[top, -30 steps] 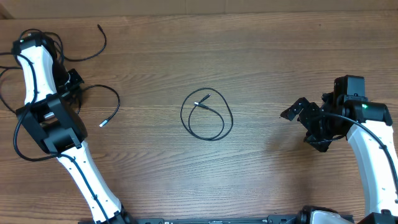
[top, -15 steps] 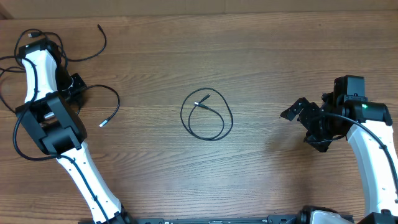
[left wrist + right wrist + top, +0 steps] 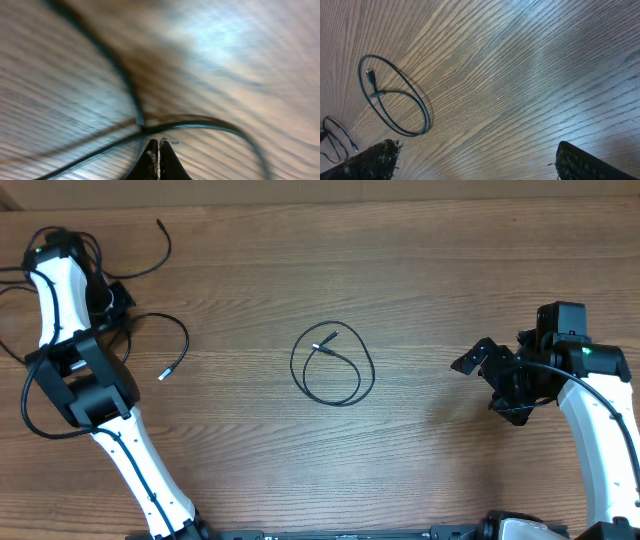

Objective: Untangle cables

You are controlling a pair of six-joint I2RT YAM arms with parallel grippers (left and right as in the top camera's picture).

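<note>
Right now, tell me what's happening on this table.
Cable untangling is under way. The left gripper is shut at the far left, beside a silver-tipped cable. The wrist view is too blurred to show whether it pinches that cord. A second cable lies near the far edge, and a looped cable rests alone mid-table. The right gripper hangs open at the right, holding nothing.

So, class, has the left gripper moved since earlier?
Yes: the left gripper shifted toward the top of the overhead view, judged against the unmoved looped cable.
</note>
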